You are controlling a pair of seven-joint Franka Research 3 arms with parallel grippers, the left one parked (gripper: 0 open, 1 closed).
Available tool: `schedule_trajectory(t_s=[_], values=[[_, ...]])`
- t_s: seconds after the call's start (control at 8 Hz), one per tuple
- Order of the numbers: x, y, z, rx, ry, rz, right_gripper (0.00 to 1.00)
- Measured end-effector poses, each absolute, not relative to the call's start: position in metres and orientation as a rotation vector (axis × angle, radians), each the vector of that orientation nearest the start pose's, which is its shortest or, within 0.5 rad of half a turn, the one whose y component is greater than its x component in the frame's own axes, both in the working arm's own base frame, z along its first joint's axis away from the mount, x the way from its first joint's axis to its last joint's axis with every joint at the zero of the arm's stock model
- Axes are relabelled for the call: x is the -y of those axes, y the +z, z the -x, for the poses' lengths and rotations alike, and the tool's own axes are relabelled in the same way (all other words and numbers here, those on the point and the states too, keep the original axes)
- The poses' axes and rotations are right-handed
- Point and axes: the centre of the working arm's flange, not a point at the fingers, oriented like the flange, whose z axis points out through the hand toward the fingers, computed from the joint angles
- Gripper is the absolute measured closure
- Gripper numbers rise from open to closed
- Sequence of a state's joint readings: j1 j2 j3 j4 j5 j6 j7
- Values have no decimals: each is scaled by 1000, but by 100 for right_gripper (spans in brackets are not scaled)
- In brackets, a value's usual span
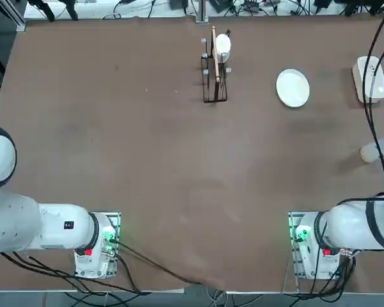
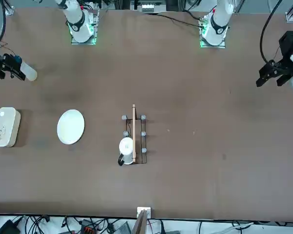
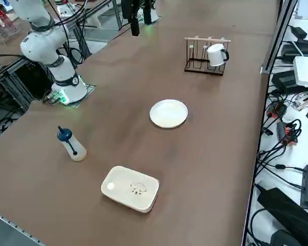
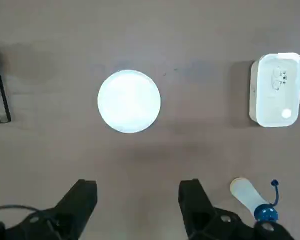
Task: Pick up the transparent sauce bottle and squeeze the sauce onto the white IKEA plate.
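Right wrist view: high over table [image 4: 155, 160], with right gripper [image 4: 138, 184] wide open, holding nothing. Down on table: blue-topped sauce bottle [image 4: 249, 196], apart from round white plate [image 4: 129, 101].

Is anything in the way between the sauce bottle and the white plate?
No, I see nothing between the sauce bottle and the white plate. The white box sits off to one side.

brown table [image 1: 160, 166] | white plate [image 1: 292, 88] | white rounded-rectangular dish [image 3: 130, 188] | blue-topped sauce bottle [image 3: 72, 145] | dark wire rack [image 1: 215, 96]
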State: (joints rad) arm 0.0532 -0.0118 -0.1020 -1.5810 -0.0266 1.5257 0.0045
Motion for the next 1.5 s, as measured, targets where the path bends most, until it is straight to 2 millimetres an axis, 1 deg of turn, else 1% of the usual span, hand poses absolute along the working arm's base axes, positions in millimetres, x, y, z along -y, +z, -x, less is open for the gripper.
schedule_trajectory(t_s=[0.12,0.25,0.5,0.62,0.75,0.88,1.0,1.12,1.25,1.38,1.5], values=[[31,618,-540,-91,146,3160,0],[37,613,-534,-112,237,3156,0],[65,605,-517,-210,418,3135,0],[83,601,-504,-318,550,3130,0],[106,597,-489,-473,707,3133,0],[127,594,-477,-655,822,3134,0],[142,593,-471,-844,871,3143,0],[146,586,-474,-1056,885,3148,0],[142,569,-485,-1280,907,3146,0],[133,540,-500,-1478,924,3173,0],[123,505,-514,-1690,906,3195,0]])
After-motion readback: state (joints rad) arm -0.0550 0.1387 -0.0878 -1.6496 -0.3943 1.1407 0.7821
